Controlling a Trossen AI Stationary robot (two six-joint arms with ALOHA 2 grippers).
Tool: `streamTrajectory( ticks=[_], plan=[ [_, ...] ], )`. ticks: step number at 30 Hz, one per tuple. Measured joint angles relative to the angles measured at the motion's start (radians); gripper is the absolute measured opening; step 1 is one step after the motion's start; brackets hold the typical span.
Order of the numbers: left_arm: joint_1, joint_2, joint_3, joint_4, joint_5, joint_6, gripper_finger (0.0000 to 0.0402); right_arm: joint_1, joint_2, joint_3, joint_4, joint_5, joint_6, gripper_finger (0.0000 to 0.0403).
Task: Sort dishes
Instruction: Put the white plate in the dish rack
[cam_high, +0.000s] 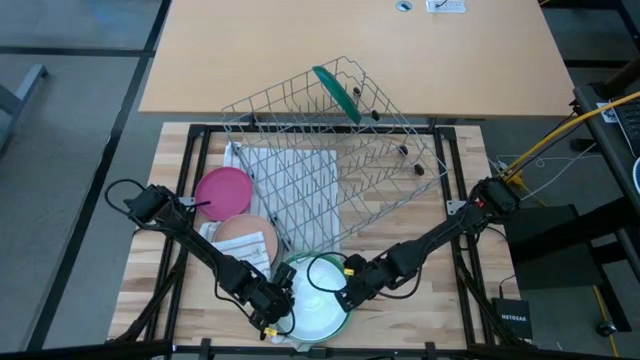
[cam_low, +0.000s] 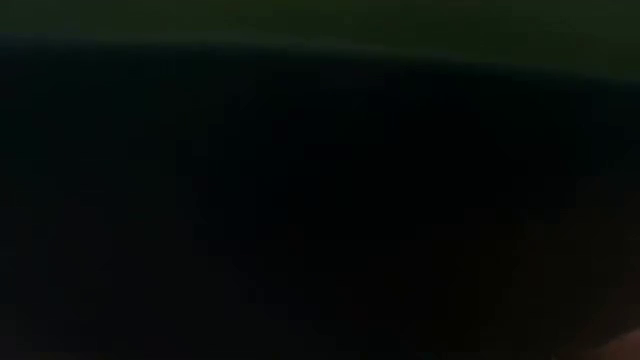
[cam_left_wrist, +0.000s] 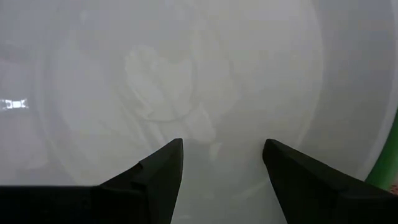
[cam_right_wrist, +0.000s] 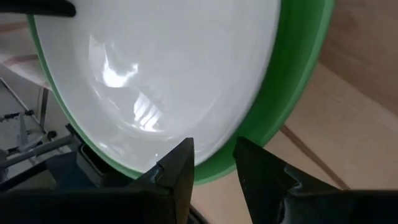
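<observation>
A light green bowl with a white dish in it sits at the table's near edge. My left gripper (cam_high: 274, 312) is open at the bowl's left side, its fingers over the white dish (cam_left_wrist: 186, 74). My right gripper (cam_high: 345, 294) is at the bowl's right rim, open around it. A dark green plate (cam_high: 337, 93) stands on edge in the wire rack (cam_high: 330, 160). A magenta plate (cam_high: 222, 187) and a peach-pink plate (cam_high: 240, 234) lie flat at the left. The low view is dark and shows nothing clear. My right gripper has the bowl's green rim (cam_right_wrist: 214, 167) between its two fingers, one finger (cam_right_wrist: 177, 163) on the inner side and one (cam_right_wrist: 252, 163) on the green outer side. The fingers come slanting from the table's right side. The bowl looks tilted in the wrist view.
The wire rack lies tilted across the table's middle, partly over a white striped cloth (cam_high: 300, 180). A light wooden table (cam_high: 350, 50) stands beyond the far edge. Cables and a black box (cam_high: 515, 318) lie at the right.
</observation>
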Motion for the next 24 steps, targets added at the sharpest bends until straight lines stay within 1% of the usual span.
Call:
streamTrajectory(
  ticks=[3,5,14,24],
  plan=[
    [0.0,0.0,0.0,0.002,0.0,0.005,0.0219,0.0,0.004,0.0,-0.001,0.047,0.0,0.0122],
    [0.0,0.0,0.0,0.002,0.0,0.008,0.0219,-0.001,0.012,0.0,0.003,0.058,0.0,0.0122],
    [0.0,0.0,0.0,-0.003,0.002,0.004,0.0219,-0.007,0.076,0.002,0.068,0.055,0.004,0.0122],
    [0.006,0.0,0.0,-0.002,0.012,0.002,0.0219,-0.006,0.085,-0.002,0.137,0.061,0.002,0.0122]
  ],
)
